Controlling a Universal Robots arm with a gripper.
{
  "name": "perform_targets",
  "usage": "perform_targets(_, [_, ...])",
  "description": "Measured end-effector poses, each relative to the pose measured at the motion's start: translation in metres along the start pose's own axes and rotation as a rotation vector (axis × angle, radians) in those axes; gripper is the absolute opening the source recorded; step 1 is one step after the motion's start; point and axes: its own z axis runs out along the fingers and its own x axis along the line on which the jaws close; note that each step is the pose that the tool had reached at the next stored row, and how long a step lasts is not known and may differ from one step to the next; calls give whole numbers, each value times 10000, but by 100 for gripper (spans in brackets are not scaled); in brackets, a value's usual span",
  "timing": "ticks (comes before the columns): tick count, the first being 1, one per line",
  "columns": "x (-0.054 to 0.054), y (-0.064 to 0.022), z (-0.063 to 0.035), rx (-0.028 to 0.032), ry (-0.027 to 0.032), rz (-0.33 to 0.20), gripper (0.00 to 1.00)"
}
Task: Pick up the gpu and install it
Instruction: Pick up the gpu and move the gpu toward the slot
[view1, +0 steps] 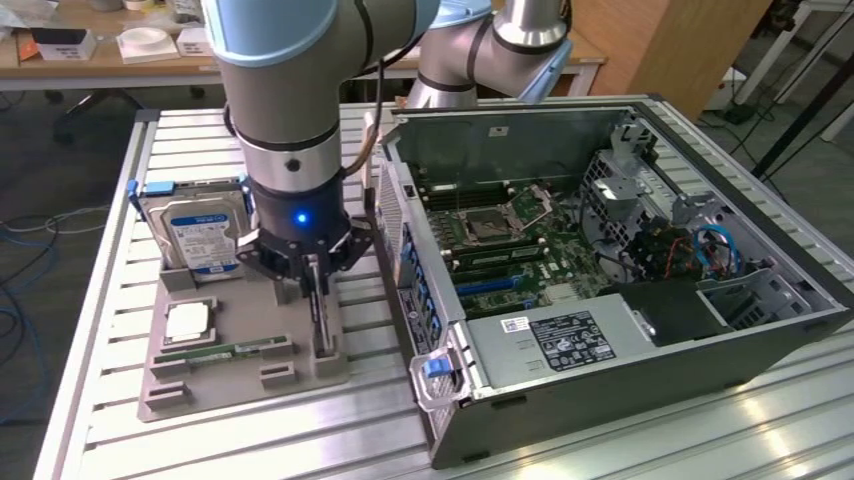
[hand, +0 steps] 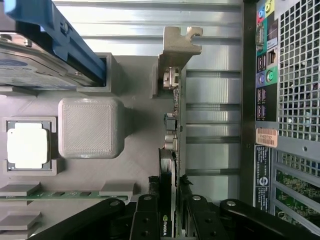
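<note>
The end effector (hand: 171, 197) is reaching straight down and clamping its two black fingers (hand: 149, 210) on the gpu (hand: 170, 132), one against each face of the thin card. The gpu is standing on edge in a slot of the grey fixture tray (view1: 227, 385), its silver bracket (hand: 178, 42) pointing away from the fingers. By my reading the pick-up step is under way: the grasp is made and the card is not yet lifted.

In the exterior view, the open computer case (view1: 441, 330) is lying at 3 o'clock from the end effector (view1: 315, 285), with its motherboard (view1: 514, 225) facing up. The hard drive (view1: 200, 235) is sitting at 10 o'clock, the CPU (view1: 187, 318) at 8 o'clock and the RAM stick (view1: 227, 352) just below it. All of this is resting on the slatted bench (view1: 267, 445).

Getting the card free is calling for a straight vertical pull, since the case wall is standing just beside the slot.
</note>
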Motion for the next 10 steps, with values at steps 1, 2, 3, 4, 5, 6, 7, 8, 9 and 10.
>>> perform_targets(1, [0, 1, -15, 0, 1, 0, 26])
perform_targets(2, [0, 1, -32, 0, 1, 1, 26])
perform_targets(3, [-1, 2, -47, 0, 0, 0, 26])
perform_targets(4, [-1, 3, -64, 0, 0, 0, 26])
perform_targets(5, [-2, 3, -81, 0, 0, 0, 26])
perform_targets(6, [-2, 4, -98, 0, 0, 0, 26])
perform_targets(7, [-3, 5, -115, 0, 1, 0, 26])
perform_targets(8, [-3, 6, -133, 1, 0, 0, 26])
perform_targets(9, [-4, 6, -150, 0, 0, 0, 26])
perform_targets(10, [-4, 7, -167, 0, 0, 0, 26])
